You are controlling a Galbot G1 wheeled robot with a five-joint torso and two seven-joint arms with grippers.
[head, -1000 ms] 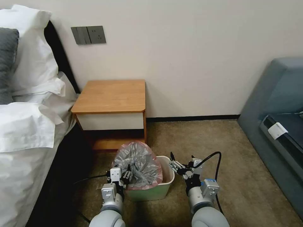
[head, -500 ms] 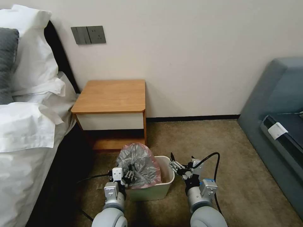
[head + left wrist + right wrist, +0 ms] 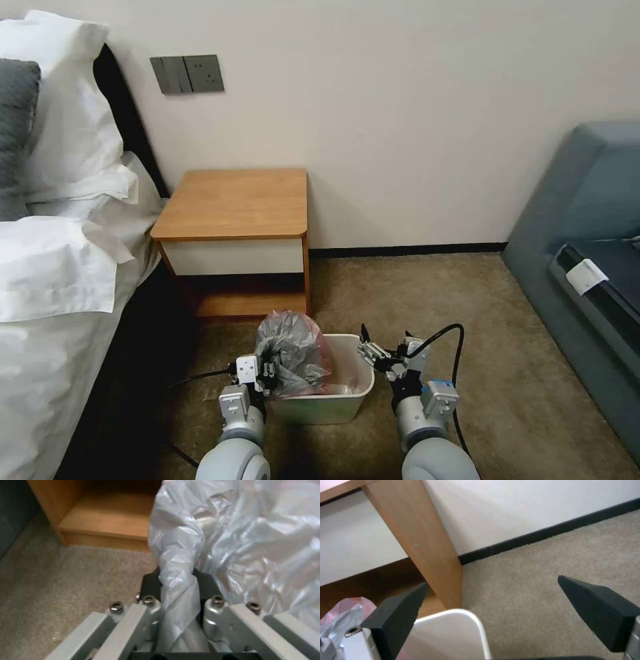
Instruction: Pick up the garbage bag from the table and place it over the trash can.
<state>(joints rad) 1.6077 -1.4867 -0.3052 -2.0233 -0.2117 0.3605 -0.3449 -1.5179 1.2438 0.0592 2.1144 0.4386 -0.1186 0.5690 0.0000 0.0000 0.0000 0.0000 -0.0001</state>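
The garbage bag [image 3: 291,352], crinkled grey plastic with a pink edge, bulges up out of the left half of the cream trash can [image 3: 347,395] on the carpet. My left gripper [image 3: 269,371] is at the can's left rim, shut on a twisted fold of the bag [image 3: 233,542]; the fold runs between the dark fingers [image 3: 149,585] of the left gripper [image 3: 176,580]. My right gripper [image 3: 385,335] hovers open beside the can's right rim. In the right wrist view the right gripper [image 3: 493,590] holds nothing, with the can's corner [image 3: 460,615] and a bit of the bag [image 3: 343,616] below. The table [image 3: 233,200] stands behind, its top bare.
A bed with white linen [image 3: 60,267] runs along the left. A grey-blue sofa [image 3: 587,253] fills the right. The table's leg [image 3: 420,542] and the wall's dark skirting [image 3: 407,251] lie just beyond the can. Open carpet [image 3: 440,293] stretches to the right of the can.
The bag has sunk lower and collapsed towards the can's left side, baring more of the can's inside. My left gripper shifted slightly down with it. The right gripper has hardly moved.
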